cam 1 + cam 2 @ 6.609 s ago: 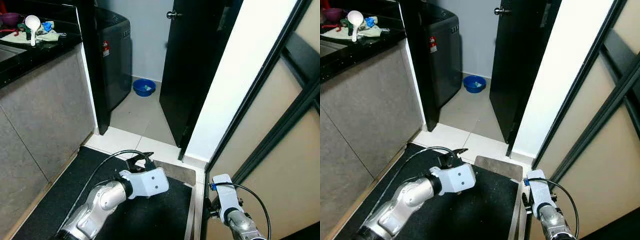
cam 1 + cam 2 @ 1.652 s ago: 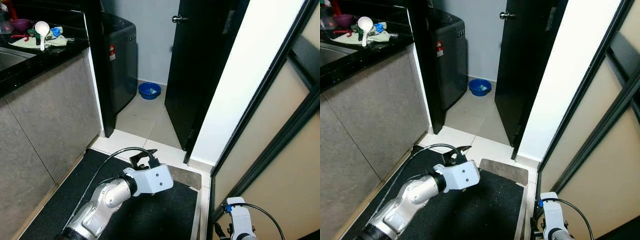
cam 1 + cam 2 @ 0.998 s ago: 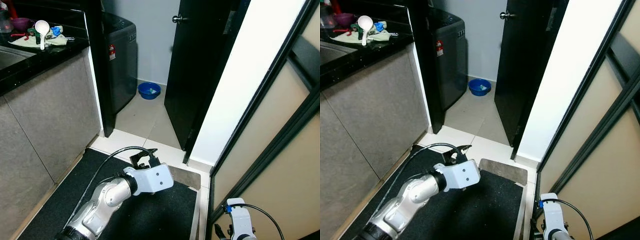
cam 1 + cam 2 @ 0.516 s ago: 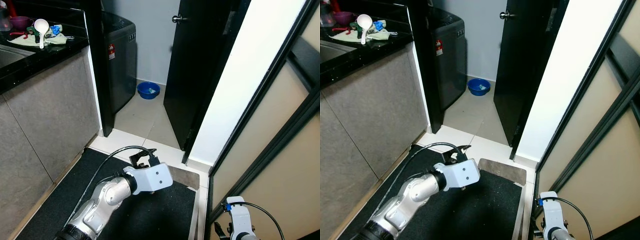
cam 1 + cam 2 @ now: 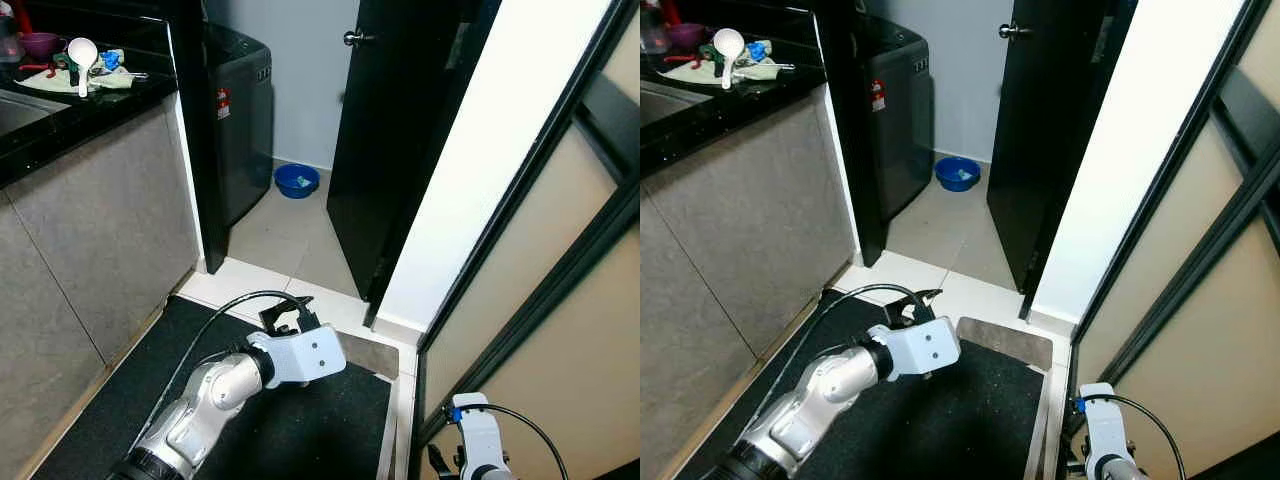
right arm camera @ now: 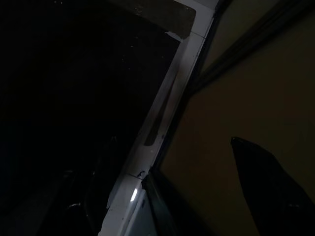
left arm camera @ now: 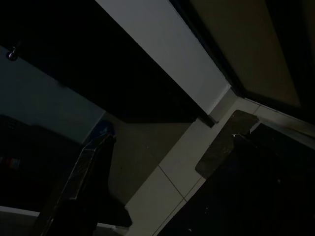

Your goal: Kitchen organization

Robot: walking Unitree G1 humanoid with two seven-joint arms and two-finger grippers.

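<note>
Head views evenly lit and sharp; wrist views very dark, perhaps shaded.

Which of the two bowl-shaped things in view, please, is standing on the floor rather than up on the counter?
The blue basin: it sits on the pale floor tiles beside the grey washing machine. The small purple bowl stands on the black counter.

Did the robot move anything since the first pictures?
Nothing was picked up or put down. The view has shifted, so the robot itself has moved; its right arm now sits lower in the picture. The left hand still hovers over the black mat. The blue basin stays put.
</note>
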